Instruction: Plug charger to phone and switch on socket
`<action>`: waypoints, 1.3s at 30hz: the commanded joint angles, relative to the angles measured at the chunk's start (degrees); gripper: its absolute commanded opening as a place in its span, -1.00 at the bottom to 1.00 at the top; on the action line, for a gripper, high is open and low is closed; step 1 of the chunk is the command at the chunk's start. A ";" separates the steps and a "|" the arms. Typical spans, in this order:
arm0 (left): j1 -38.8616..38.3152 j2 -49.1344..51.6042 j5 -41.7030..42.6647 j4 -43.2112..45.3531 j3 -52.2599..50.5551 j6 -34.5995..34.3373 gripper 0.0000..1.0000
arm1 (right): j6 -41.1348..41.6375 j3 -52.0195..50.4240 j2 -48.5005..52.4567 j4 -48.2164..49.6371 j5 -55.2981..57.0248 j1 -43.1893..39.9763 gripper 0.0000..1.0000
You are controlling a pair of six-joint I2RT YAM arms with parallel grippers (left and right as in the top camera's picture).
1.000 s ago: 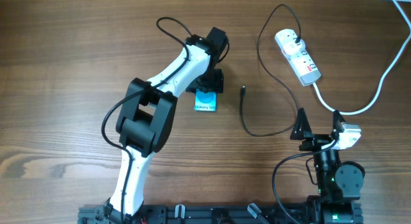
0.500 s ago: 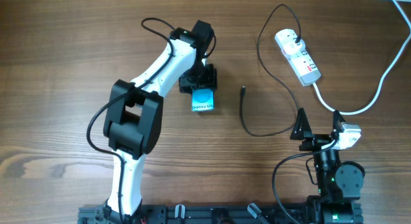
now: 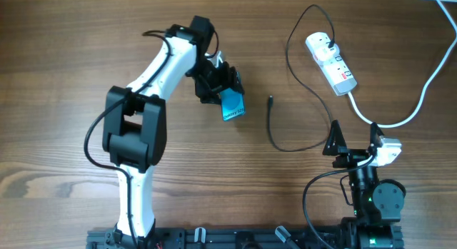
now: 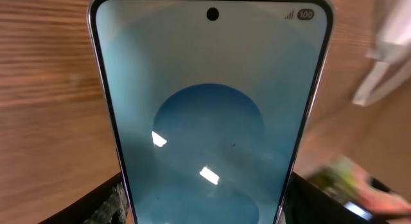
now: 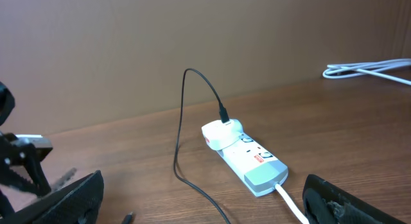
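Note:
My left gripper (image 3: pixel 218 86) is shut on the phone (image 3: pixel 232 105), whose turquoise screen fills the left wrist view (image 4: pixel 212 108), and holds it tilted left of centre. The black charger cable (image 3: pixel 289 60) loops across the table. Its connector tip (image 3: pixel 270 101) lies right of the phone, and its white plug (image 3: pixel 318 43) sits in the socket strip (image 3: pixel 332 63) at the back right. My right gripper (image 3: pixel 353 145) is open and empty near the front right. In the right wrist view the socket (image 5: pixel 247 158) lies ahead between its fingers, with the cable (image 5: pixel 183 121) rising from the plug.
The socket's thick white cord (image 3: pixel 421 99) curves from the strip to the right edge and back corner. Bare wooden table (image 3: pixel 64 78) lies left of my left arm.
My left arm has swung left and back, and the phone in its gripper has been lifted and turned at an angle. The right arm has not moved.

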 commanded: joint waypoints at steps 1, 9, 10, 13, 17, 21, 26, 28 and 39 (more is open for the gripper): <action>2.91 -2.38 20.26 0.57 -0.13 -0.09 0.40 | 0.83 -0.07 -0.35 0.26 0.74 -0.39 0.99; 7.10 -2.38 42.97 2.01 -0.13 -0.11 0.40 | 0.83 -0.07 -0.35 0.24 0.74 -0.39 1.00; 7.41 -2.38 45.31 2.03 -0.13 -0.13 0.40 | 0.81 -0.07 -0.35 0.24 0.74 -0.39 0.99; 8.26 -2.38 50.62 2.01 -0.13 -0.13 0.40 | 0.83 -0.07 -0.35 0.26 0.74 -0.39 1.00; 9.16 -2.38 52.26 2.01 -0.13 -0.13 0.39 | 1.27 -0.07 -0.35 2.08 1.99 -0.39 0.99; 9.60 -2.38 52.76 1.99 -0.13 -0.98 0.39 | 32.68 -0.07 -0.35 1.86 -3.32 -0.39 1.00; 9.60 -2.38 52.76 2.01 -0.13 -2.36 0.39 | 56.26 -0.07 -0.35 8.39 -13.07 -0.39 1.00; 9.77 -2.38 52.76 2.01 -0.13 -2.73 0.39 | 51.25 0.09 -0.24 19.08 -17.16 -0.39 0.99; 11.47 -2.38 52.76 2.21 -0.13 -5.44 0.38 | 21.64 36.20 20.57 -1.64 -22.88 -0.39 0.99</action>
